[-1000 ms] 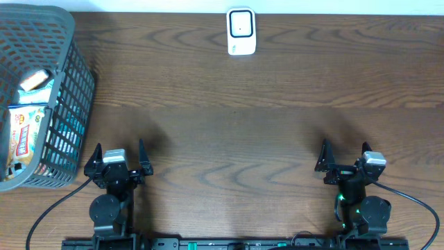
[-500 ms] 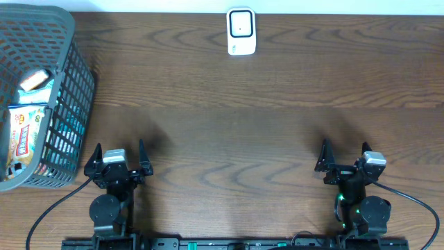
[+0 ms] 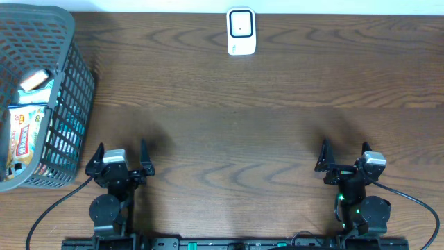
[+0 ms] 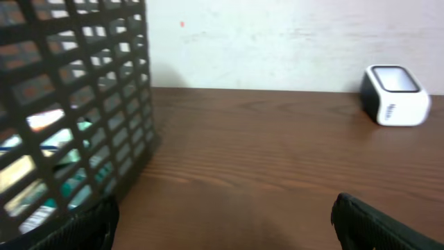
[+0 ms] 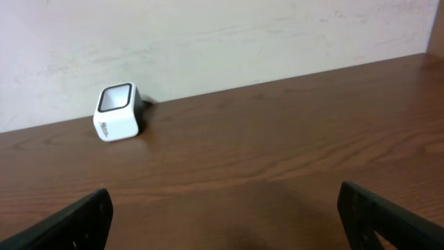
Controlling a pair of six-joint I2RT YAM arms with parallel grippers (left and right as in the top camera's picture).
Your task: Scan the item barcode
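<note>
Left claw (image 3: 119, 149) and right claw (image 3: 345, 149) sit released, empty. Items (image 3: 24, 135), probably snack packets, lie in the basket (image 3: 76, 76) far left. Picking not begun; next, lift one toward the scanner (image 3: 241, 31).

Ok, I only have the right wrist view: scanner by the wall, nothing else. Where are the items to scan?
Observer: In a grey mesh basket at the far-left corner of the table, outside your view.
Operator: What's inside?
Observer: A flat snack packet with red print shows clearly. The other packets around it are hard to make out.
Operator: Is the left hand free?
Observer: Yes. The left hand is open and empty at the near edge, just right of the basket.
</note>
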